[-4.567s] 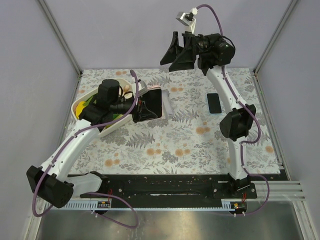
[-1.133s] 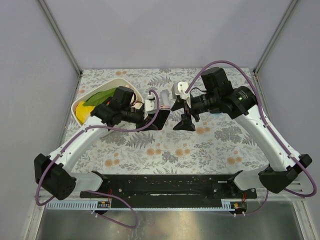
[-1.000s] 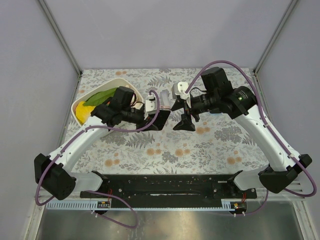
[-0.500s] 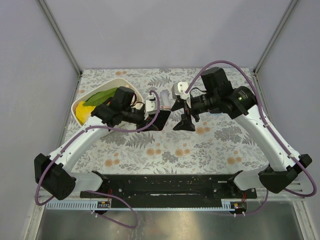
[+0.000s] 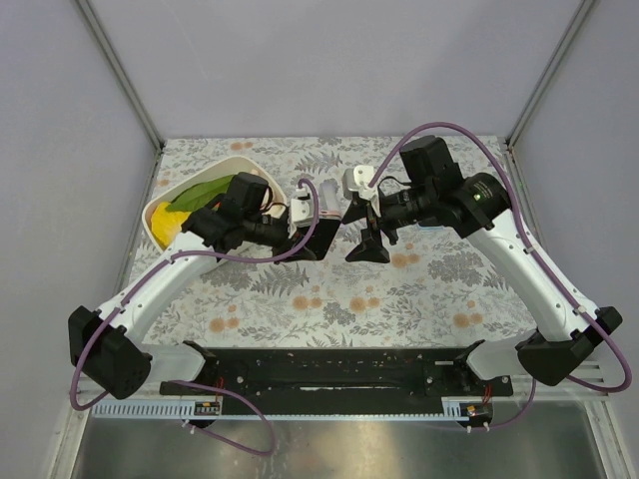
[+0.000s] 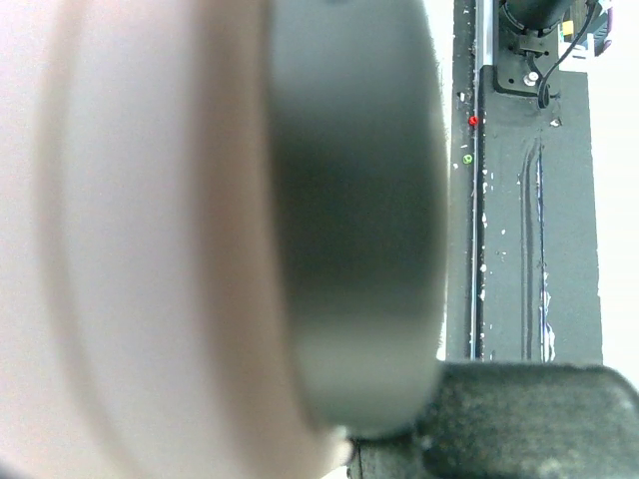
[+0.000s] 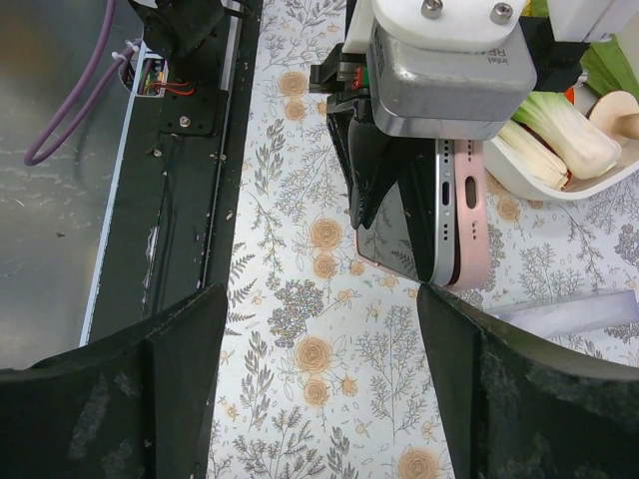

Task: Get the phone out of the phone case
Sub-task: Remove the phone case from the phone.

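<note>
My left gripper (image 5: 316,237) is shut on the phone in its phone case and holds it on edge above the table's middle. In the right wrist view the phone (image 7: 443,215) shows its silver bottom edge with ports. The pink phone case (image 7: 470,222) wraps its back. The left wrist view is a close blur of dark phone (image 6: 359,220) and pinkish phone case (image 6: 170,249). My right gripper (image 5: 359,230) is open and faces the phone's end; its fingers (image 7: 150,399) stand wide and do not touch it.
A white bowl (image 5: 163,213) of vegetables sits at the left, behind the left wrist. A white strip (image 7: 569,314) lies on the flowered cloth beyond the phone. The black base rail (image 5: 329,374) runs along the near edge.
Since several seconds ago the left gripper has lifted the cased phone toward the middle, and the right arm has come down from high at the back to face it. Over the last second nothing has visibly moved.
</note>
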### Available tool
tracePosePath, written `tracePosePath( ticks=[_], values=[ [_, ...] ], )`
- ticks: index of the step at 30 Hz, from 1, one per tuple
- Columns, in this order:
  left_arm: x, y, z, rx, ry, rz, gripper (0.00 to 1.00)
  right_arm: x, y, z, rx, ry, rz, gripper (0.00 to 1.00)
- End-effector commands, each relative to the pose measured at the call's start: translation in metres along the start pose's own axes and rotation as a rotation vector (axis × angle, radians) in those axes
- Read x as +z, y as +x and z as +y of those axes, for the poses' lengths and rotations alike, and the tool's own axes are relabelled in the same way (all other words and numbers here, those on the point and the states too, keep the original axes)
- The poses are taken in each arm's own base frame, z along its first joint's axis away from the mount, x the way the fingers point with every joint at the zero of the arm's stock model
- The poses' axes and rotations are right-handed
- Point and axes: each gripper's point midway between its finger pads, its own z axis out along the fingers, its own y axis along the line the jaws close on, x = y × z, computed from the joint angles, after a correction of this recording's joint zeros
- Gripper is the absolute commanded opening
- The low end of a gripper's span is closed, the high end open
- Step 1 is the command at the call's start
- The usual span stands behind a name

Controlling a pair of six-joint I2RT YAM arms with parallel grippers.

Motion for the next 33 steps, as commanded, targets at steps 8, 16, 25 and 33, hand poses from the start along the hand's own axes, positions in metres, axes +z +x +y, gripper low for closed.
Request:
tracePosePath(
  ticks=[8,16,25,33],
  values=[
    [-0.005,-0.031,-0.005,0.111,0.022,-0.104,0.0,0.0,-0.012,-0.002,-0.043,0.004,-0.027,0.85],
    [-0.004,-0.029,-0.011,0.118,0.051,-0.103,0.0,0.001,-0.011,-0.007,-0.046,0.026,-0.02,0.85],
    [-0.003,-0.03,-0.013,0.12,0.06,-0.103,0.0,0.004,-0.011,-0.009,-0.036,0.023,-0.026,0.85],
    [0.003,-0.031,-0.016,0.122,0.082,-0.1,0.0,0.014,-0.009,-0.015,0.005,0.013,-0.047,0.85]
  ],
)
